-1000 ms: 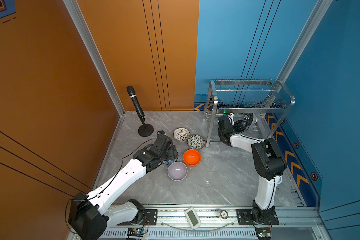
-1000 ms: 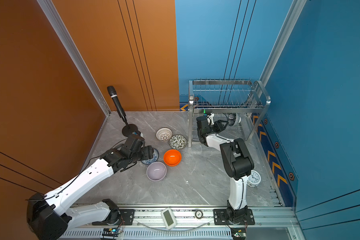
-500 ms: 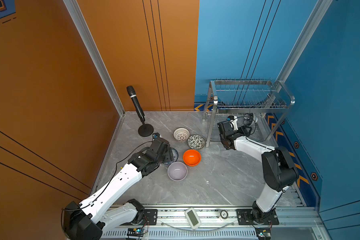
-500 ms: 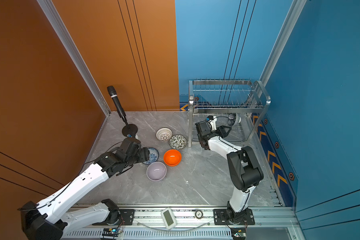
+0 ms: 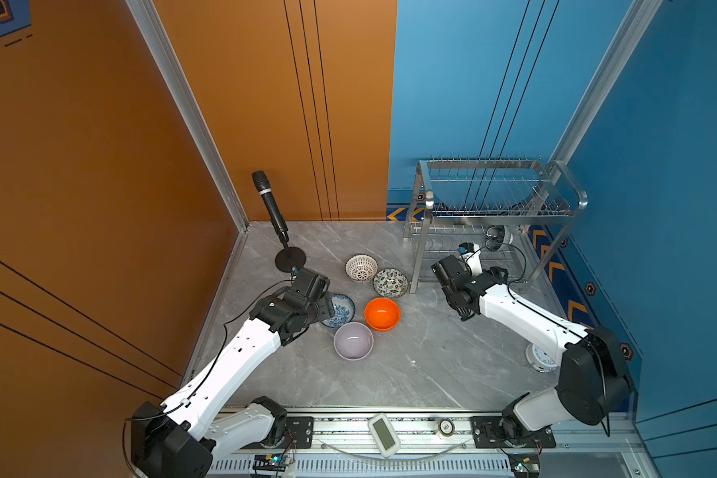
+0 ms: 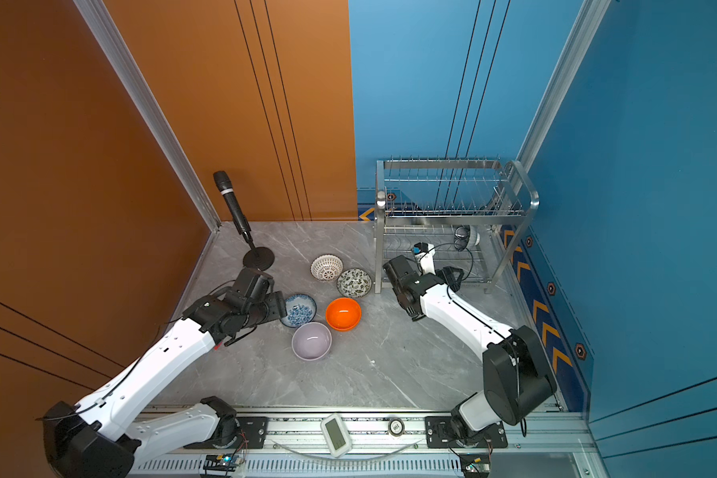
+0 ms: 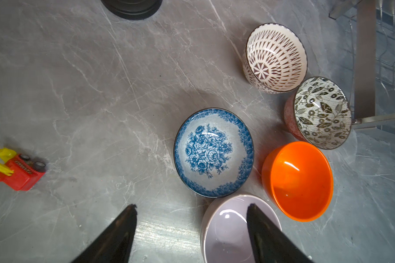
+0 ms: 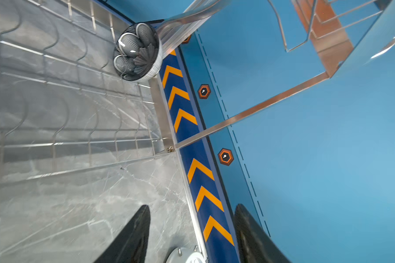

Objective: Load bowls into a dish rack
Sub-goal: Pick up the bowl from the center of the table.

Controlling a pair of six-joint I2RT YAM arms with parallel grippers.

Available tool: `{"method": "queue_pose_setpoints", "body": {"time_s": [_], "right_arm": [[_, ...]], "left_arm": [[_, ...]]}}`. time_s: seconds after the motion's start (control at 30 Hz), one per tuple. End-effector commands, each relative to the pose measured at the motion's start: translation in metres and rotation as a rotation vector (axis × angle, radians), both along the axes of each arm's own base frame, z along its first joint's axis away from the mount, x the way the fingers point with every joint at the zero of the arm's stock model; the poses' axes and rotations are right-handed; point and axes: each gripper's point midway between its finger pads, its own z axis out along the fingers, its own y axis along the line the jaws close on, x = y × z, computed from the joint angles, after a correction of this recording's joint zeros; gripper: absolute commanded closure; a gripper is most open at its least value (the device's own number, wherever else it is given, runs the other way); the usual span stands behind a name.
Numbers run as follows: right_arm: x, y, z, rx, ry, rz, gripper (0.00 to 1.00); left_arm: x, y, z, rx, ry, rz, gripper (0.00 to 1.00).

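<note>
Shows left claw (image 7: 192, 206) spread wide, empty, near lilac bowl (image 7: 224, 227). Shows right claw (image 8: 192, 206) parted, empty, by dish rack (image 5: 422, 248), right of centre; dark bowl (image 5: 494, 236) seemingly propped inside.

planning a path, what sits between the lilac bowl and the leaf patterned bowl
The orange bowl, in both top views and the left wrist view.

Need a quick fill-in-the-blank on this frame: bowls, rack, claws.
1. The dark petal-shaped bowl stands in the dish rack's ____ tier.
2. On the table, outside the rack, stand ____ bowls.
3. In the left wrist view, one finger of the open left claw overlaps the ____ bowl.
4. The right claw is open and holds ____.

Missing words: lower; five; lilac; nothing.
</note>
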Motion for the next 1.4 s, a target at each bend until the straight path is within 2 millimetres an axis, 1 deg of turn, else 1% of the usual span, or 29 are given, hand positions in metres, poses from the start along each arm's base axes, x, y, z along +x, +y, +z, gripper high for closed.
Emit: {"method": "queue_pose_setpoints", "body": {"time_s": [0.0, 0.07, 0.1, 0.17, 0.23, 0.33, 0.37, 0.43, 0.57, 0.67, 0.8, 0.97, 1.13, 1.33, 1.37], "right_arm": [[-0.024, 0.006, -0.018, 0.128, 0.055, 0.009, 0.40], [-0.034, 0.016, -0.025, 0.270, 0.045, 0.023, 0.40], [-0.040, 0.022, -0.025, 0.341, 0.029, 0.039, 0.40], [-0.050, 0.031, -0.023, 0.426, -0.009, 0.057, 0.40], [-0.059, 0.036, -0.022, 0.484, -0.034, 0.076, 0.40], [-0.070, 0.039, -0.022, 0.563, -0.066, 0.080, 0.40], [-0.075, 0.048, -0.024, 0.588, -0.066, 0.110, 0.40], [-0.078, 0.054, -0.025, 0.631, -0.069, 0.126, 0.40], [-0.081, 0.064, -0.029, 0.665, -0.064, 0.160, 0.40], [-0.082, 0.066, -0.028, 0.674, -0.058, 0.167, 0.40], [-0.085, 0.066, -0.026, 0.701, -0.068, 0.178, 0.39], [-0.088, 0.072, -0.034, 0.742, -0.032, 0.201, 0.38], [-0.088, 0.072, -0.036, 0.750, -0.027, 0.196, 0.37], [-0.089, 0.071, -0.040, 0.746, -0.014, 0.190, 0.37], [-0.088, 0.071, -0.041, 0.747, -0.010, 0.190, 0.37]], "left_arm": [[-0.003, 0.003, 0.000, -0.002, 0.051, 0.019, 0.23], [-0.003, 0.004, -0.007, 0.014, 0.077, 0.016, 0.22], [-0.002, 0.005, -0.011, 0.022, 0.090, 0.017, 0.22], [-0.001, 0.005, -0.016, 0.032, 0.110, 0.016, 0.22], [0.001, 0.007, -0.023, 0.042, 0.133, 0.019, 0.21], [0.003, 0.009, -0.032, 0.059, 0.164, 0.015, 0.21], [0.003, 0.010, -0.035, 0.063, 0.176, 0.014, 0.21], [0.006, 0.013, -0.039, 0.070, 0.185, 0.016, 0.21], [0.017, 0.011, -0.048, 0.021, 0.186, 0.012, 0.21], [0.022, 0.004, -0.057, -0.019, 0.199, -0.002, 0.21], [0.030, -0.001, -0.068, -0.026, 0.221, -0.029, 0.21], [0.039, -0.006, -0.086, -0.048, 0.264, -0.034, 0.27], [0.045, -0.007, -0.093, -0.042, 0.275, -0.033, 0.33], [0.046, -0.006, -0.105, -0.038, 0.298, -0.029, 0.45], [0.046, -0.005, -0.107, -0.037, 0.304, -0.025, 0.49]]}}
